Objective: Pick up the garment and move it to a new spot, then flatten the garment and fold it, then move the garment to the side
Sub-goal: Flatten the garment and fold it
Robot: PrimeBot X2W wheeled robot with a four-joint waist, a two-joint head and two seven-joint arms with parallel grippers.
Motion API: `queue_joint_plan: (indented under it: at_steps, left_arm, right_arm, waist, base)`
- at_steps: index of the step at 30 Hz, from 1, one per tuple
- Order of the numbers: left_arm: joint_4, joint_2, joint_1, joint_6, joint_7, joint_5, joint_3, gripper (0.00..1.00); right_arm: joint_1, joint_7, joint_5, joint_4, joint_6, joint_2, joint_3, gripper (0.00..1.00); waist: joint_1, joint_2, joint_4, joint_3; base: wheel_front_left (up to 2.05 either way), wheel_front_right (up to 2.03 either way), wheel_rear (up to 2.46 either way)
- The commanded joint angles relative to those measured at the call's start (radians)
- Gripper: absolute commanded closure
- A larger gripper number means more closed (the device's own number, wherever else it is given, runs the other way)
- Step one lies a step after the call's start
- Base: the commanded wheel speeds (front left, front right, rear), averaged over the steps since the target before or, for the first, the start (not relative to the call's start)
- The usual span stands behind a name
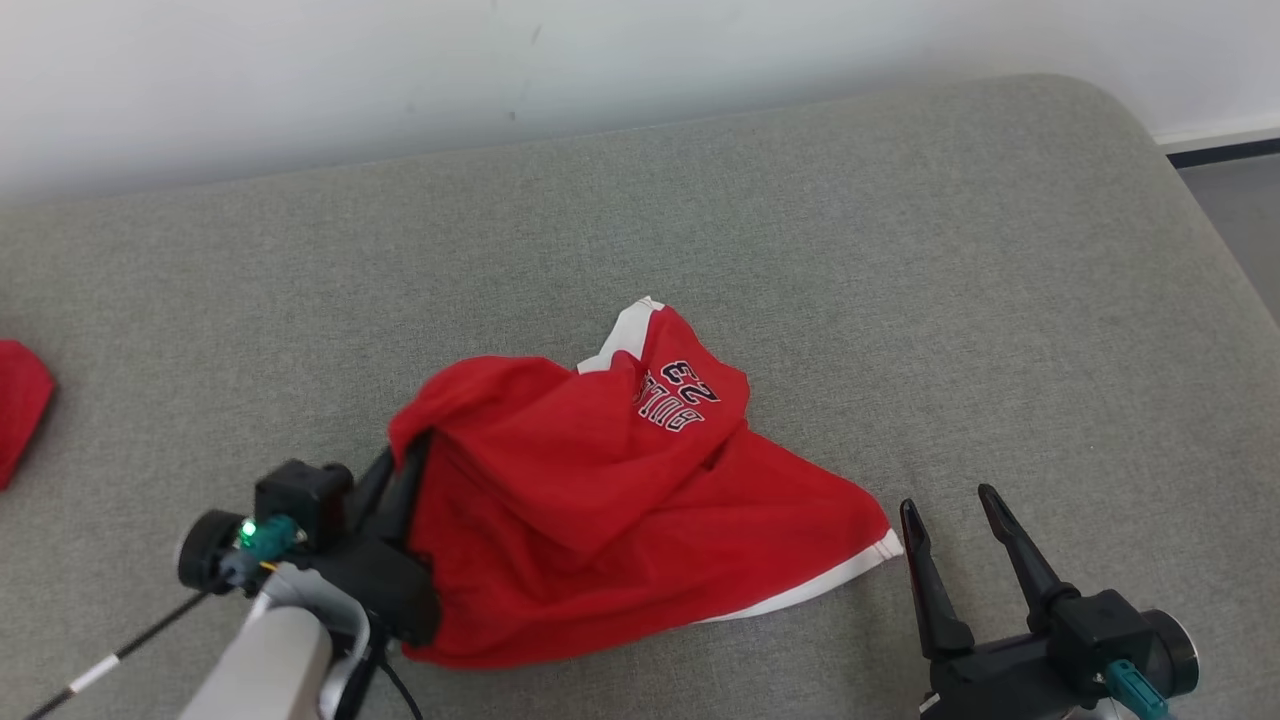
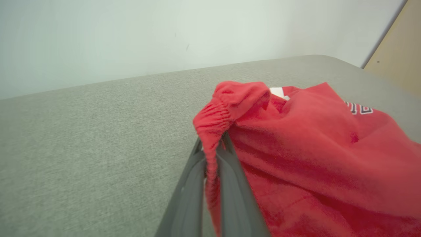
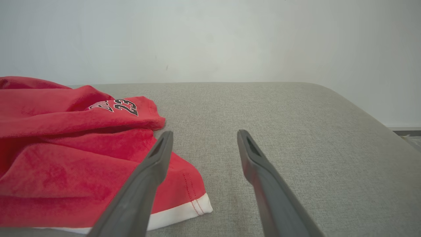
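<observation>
Red shorts (image 1: 620, 490) with white trim and a "23" print lie crumpled on the grey cushion (image 1: 900, 280). My left gripper (image 1: 405, 460) is shut on the gathered elastic waistband (image 2: 213, 113) at the garment's left side, lifting that edge a little. In the left wrist view the fabric is pinched between the two fingers (image 2: 187, 194). My right gripper (image 1: 950, 505) stands open just right of the white-trimmed hem corner (image 3: 197, 207), with nothing between its fingers (image 3: 260, 164). The printed part (image 3: 121, 107) lies far left in the right wrist view.
Another red cloth (image 1: 20, 405) lies at the cushion's far left edge. A pale wall (image 1: 400, 70) runs along the back. The cushion's rounded right edge drops to a grey floor (image 1: 1240, 210). Bare cushion lies behind and to the right of the shorts.
</observation>
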Motion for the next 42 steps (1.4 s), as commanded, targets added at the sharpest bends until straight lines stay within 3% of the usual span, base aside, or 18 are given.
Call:
queue_joint_plan:
  at_steps: [1, 6, 7, 8, 13, 19, 29, 39, 40, 41, 42]
  left_arm:
    - [0.006, 0.010, -0.017, 0.002, -0.007, 0.005, 0.006, 1.00]
    - [0.070, 0.034, -0.068, 0.002, -0.005, 0.010, 0.023, 1.00]
    - [0.085, 0.038, -0.077, 0.002, -0.005, 0.016, 0.023, 0.62]
    - [0.101, 0.036, -0.082, 0.002, -0.006, 0.014, 0.025, 0.00]
    - [0.089, 0.012, -0.031, 0.002, -0.006, 0.007, 0.052, 0.00]
    - [-0.059, -0.017, 0.094, 0.002, -0.006, 0.003, 0.092, 0.00]
    - [-0.150, 0.032, 0.275, 0.002, 0.005, -0.010, 0.017, 0.00]
    - [-0.123, 0.047, 0.242, 0.002, 0.031, -0.029, -0.064, 0.00]
    - [-0.117, 0.045, 0.230, 0.002, 0.026, -0.034, -0.066, 0.56]
    - [-0.115, 0.047, 0.218, 0.002, 0.021, -0.029, -0.075, 1.00]
    - [-0.123, 0.043, 0.212, 0.002, 0.019, -0.031, -0.081, 1.00]
  right_arm:
    - [-0.011, 0.000, -0.008, 0.001, -0.002, 0.004, -0.001, 0.00]
    - [-0.026, 0.000, -0.014, 0.018, -0.002, 0.007, 0.002, 0.00]
    - [-0.029, 0.000, -0.015, 0.021, -0.002, 0.008, 0.002, 0.00]
    - [-0.031, 0.000, -0.017, 0.024, -0.002, 0.010, 0.002, 0.00]
    - [-0.010, 0.000, -0.011, 0.034, -0.002, 0.013, -0.009, 0.00]
    - [0.035, 0.000, -0.006, 0.032, -0.002, 0.013, -0.033, 0.00]
    - [0.054, 0.000, 0.001, 0.032, -0.002, 0.000, -0.024, 0.00]
    - [0.038, 0.000, -0.002, 0.025, -0.002, -0.007, -0.017, 0.00]
    - [0.037, 0.000, -0.001, 0.024, -0.002, -0.008, -0.016, 0.00]
    - [0.037, 0.000, -0.002, 0.023, -0.002, -0.007, -0.016, 0.00]
    - [0.039, 0.000, -0.003, 0.021, -0.002, -0.007, -0.017, 0.00]
  waist:
    - [0.0000, -0.0001, -0.001, 0.002]
    - [0.0000, -0.0001, -0.011, 0.004]
    - [0.0000, -0.0001, -0.012, 0.004]
    - [0.0000, -0.0001, -0.012, 0.002]
    - [0.0000, -0.0001, 0.016, -0.030]
    - [0.0000, -0.0001, 0.068, -0.074]
    - [0.0000, -0.0001, 0.103, -0.087]
    - [0.0000, -0.0001, 0.077, -0.055]
    - [0.0000, -0.0001, 0.074, -0.053]
    - [0.0000, -0.0001, 0.072, -0.052]
    - [0.0000, -0.0001, 0.072, -0.052]
  base:
    - [0.00, 0.00, 0.00]
    - [0.00, 0.00, 0.00]
    - [0.00, 0.00, 0.00]
    - [0.00, 0.00, 0.00]
    - [0.00, 0.00, 0.00]
    - [0.00, 0.00, 0.00]
    - [0.00, 0.00, 0.00]
    - [0.00, 0.00, 0.00]
    - [0.00, 0.00, 0.00]
    - [0.00, 0.00, 0.00]
    - [0.00, 0.00, 0.00]
